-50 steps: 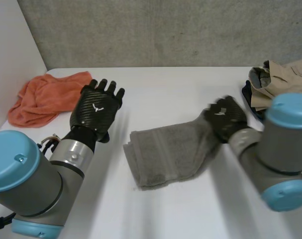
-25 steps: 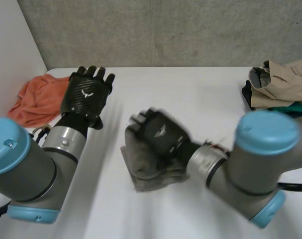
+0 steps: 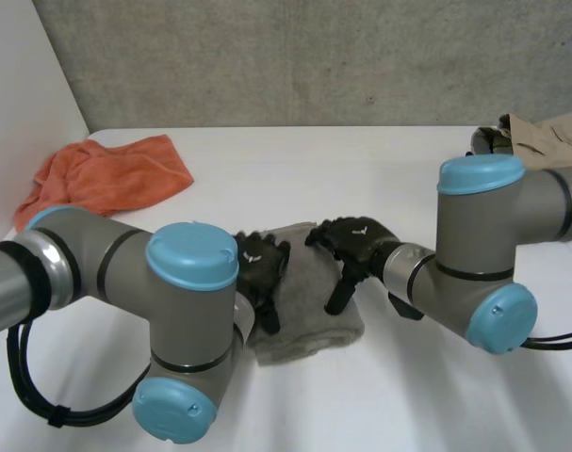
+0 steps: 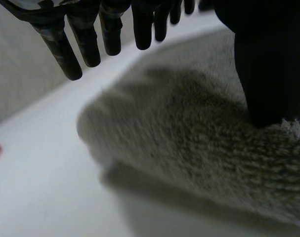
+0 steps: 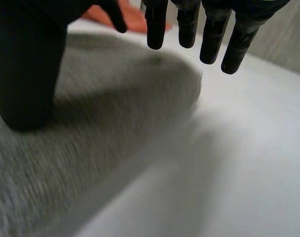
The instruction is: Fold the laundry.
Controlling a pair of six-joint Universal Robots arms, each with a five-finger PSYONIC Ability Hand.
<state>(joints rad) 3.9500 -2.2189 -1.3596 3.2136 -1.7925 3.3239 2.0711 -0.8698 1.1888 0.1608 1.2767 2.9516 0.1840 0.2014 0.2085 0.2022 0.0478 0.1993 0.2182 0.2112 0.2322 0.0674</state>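
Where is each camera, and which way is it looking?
Head view: behind and between the arms, looking down at the white table; shows the left arm, the right arm, and the black left hand and right hand on the folded grey towel.
Left wrist view: on the left wrist, looking along the palm; its straight fingers hang over the towel.
Right wrist view: on the right wrist, looking along the palm; its straight fingers hang over the towel.
Shared: all three show the grey towel.

no readable text, labels, brands, numbers or signs
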